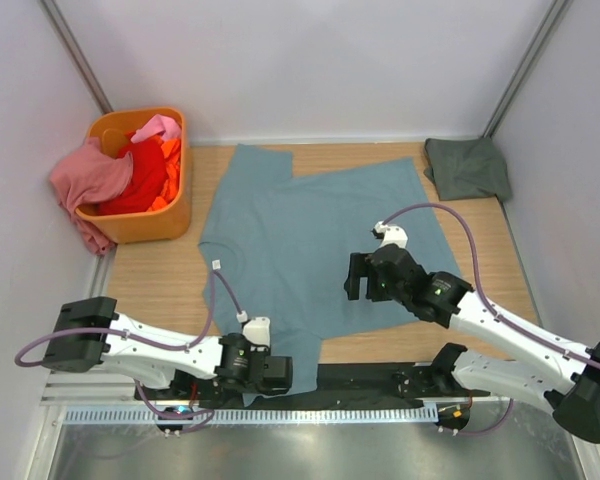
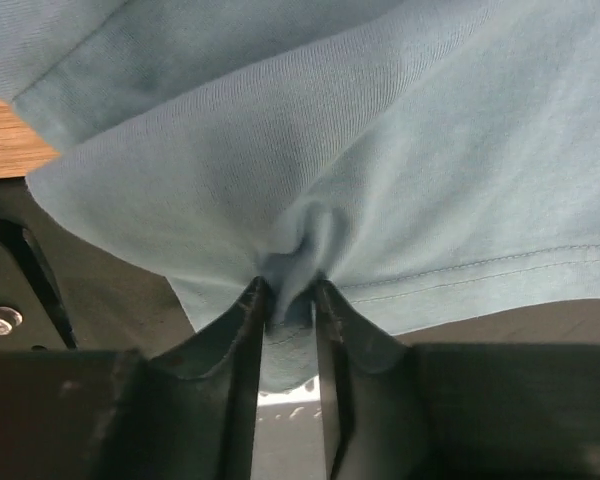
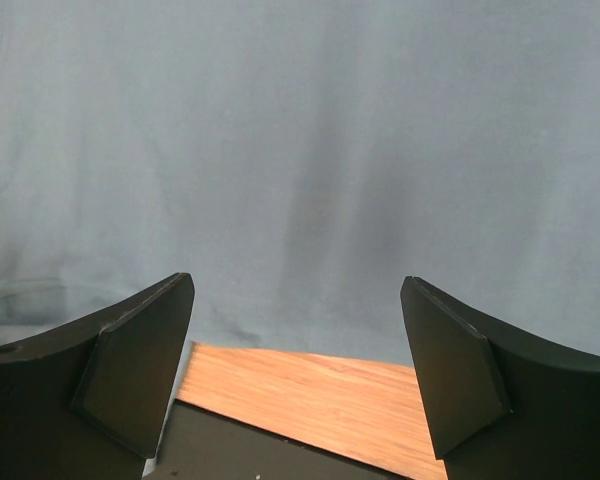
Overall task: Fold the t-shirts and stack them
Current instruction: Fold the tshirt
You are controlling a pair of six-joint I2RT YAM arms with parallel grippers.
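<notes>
A large dusty blue-teal t-shirt (image 1: 300,240) lies spread on the wooden table. My left gripper (image 1: 272,375) is at the near edge and is shut on a bunched fold of the shirt's hem (image 2: 298,262). My right gripper (image 1: 358,280) hovers over the shirt's right half, open and empty; its view shows flat blue cloth (image 3: 300,150) and its fingers (image 3: 140,370) apart above the near hem. A dark grey-green t-shirt (image 1: 468,167) lies folded at the back right. Pink (image 1: 92,178), red (image 1: 140,180) and orange (image 1: 170,175) shirts fill the basket.
An orange plastic basket (image 1: 145,225) stands at the back left, with the pink shirt hanging over its rim. White walls close the table on three sides. A black strip and metal rail (image 1: 310,412) run along the near edge by the arm bases.
</notes>
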